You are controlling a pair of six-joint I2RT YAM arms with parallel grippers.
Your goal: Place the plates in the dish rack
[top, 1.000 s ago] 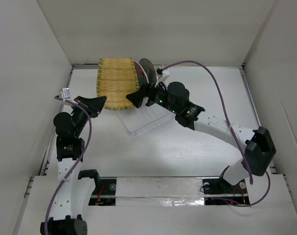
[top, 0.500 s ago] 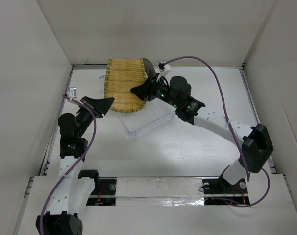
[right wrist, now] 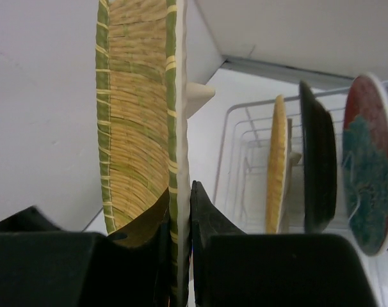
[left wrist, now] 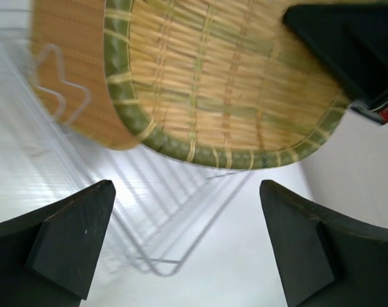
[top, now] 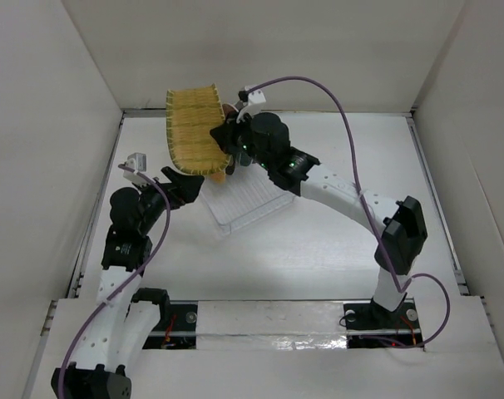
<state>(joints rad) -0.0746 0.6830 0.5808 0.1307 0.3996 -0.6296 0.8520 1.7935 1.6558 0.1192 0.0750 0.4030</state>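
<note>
The fan-shaped ribbed yellow plate (top: 194, 129) stands on edge above the rack's far left end. My right gripper (top: 223, 140) is shut on its rim; the right wrist view shows the plate (right wrist: 136, 128) pinched between the gripper's (right wrist: 180, 192) fingers. In the clear dish rack (right wrist: 235, 141) a square yellow plate (right wrist: 277, 166), a dark plate (right wrist: 319, 160) and a red plate with teal flowers (right wrist: 370, 166) stand upright. My left gripper (top: 185, 188) is open just left of the rack (top: 252, 199), below the fan plate (left wrist: 226, 96), with nothing between its fingers (left wrist: 85, 230).
White walls close in the table on the left, back and right. The rack lies at an angle in the table's middle back. The right arm stretches across the rack's far side and hides most of the racked plates from above.
My left gripper has let go of the fan plate and opened. My right gripper has shut on the plate's rim and tipped it up on edge, swinging it left and back.
</note>
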